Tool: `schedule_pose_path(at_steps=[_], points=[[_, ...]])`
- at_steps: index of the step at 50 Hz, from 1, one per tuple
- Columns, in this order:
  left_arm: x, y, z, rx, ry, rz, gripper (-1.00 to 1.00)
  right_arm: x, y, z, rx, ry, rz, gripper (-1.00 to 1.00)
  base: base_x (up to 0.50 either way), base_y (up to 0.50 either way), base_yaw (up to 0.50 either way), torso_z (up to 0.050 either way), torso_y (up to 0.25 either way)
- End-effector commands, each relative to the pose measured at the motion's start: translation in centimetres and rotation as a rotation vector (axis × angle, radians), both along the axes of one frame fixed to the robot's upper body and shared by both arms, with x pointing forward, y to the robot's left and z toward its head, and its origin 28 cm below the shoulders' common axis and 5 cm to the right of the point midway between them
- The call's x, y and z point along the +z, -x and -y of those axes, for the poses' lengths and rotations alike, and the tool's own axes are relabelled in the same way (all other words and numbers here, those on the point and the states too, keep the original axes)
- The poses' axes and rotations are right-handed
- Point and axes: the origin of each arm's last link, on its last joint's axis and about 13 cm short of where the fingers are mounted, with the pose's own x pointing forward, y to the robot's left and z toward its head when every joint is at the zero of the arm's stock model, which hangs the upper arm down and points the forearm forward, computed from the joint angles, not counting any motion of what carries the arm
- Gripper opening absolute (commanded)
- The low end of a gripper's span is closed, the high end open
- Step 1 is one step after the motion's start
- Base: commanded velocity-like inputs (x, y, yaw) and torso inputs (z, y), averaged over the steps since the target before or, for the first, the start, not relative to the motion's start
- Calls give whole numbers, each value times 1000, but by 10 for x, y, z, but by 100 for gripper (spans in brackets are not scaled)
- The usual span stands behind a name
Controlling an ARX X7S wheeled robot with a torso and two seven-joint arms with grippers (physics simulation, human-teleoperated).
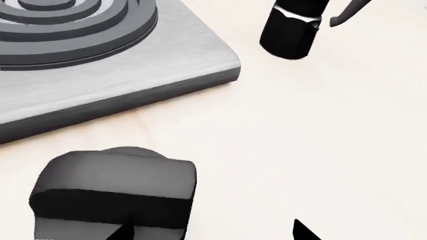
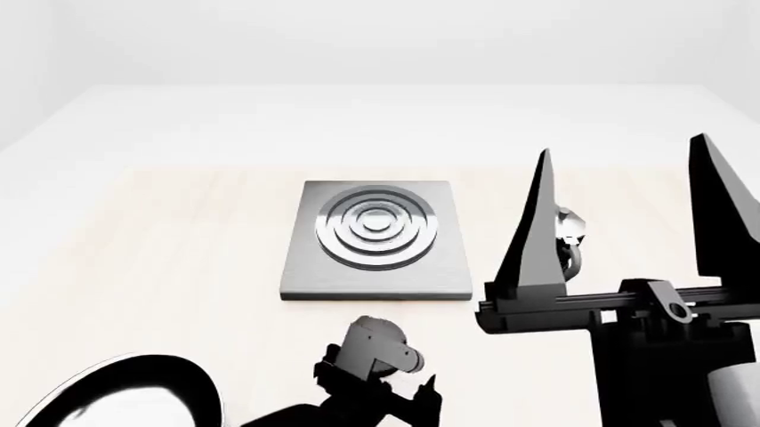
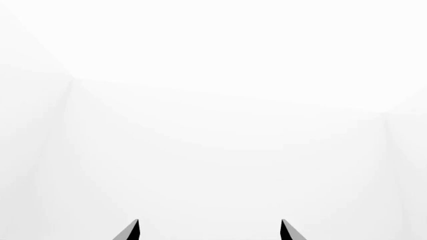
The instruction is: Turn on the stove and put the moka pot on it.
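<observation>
While my right tool (image 2: pixel 624 213) is raised high in front of my head camera with its two pointed fingers spread wide and nothing between them, its own wrist camera sees only pale blank wall past the fingertips (image 3: pixel 133 231). The stove (image 2: pixel 373 240), a flat grey square slab with raised rings in the middle, lies on the pale bench (image 2: pixel 155 240) near the centre of the head view. The moka pot (image 2: pixel 570 233) stands on the bench to the right of the stove and apart from it, mostly hidden behind my right tool's near finger; only its shiny lid and a bit of the curved handle show there. My left wrist camera shows the pot's black body (image 1: pixel 292 31) upright, beyond the stove's corner (image 1: pixel 200 55). My left tool (image 2: pixel 392 378) is low at the near edge, just in front of the stove, and sits at the black round knob (image 1: pixel 117 187), which fills the near part of that wrist view. I cannot tell whether the left tool's fingers are closed on the knob or merely beside it. A black pan (image 2: pixel 119 396) shows at the lower left corner of the head view.
</observation>
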Motion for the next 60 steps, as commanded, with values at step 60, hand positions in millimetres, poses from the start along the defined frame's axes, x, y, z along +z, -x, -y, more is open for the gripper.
schedule_pose_path(at_steps=[60], points=[[201,59,-104,529,227,1247,100,-36,-123,52,-221,5,-316,100,0,0,0,0,0]])
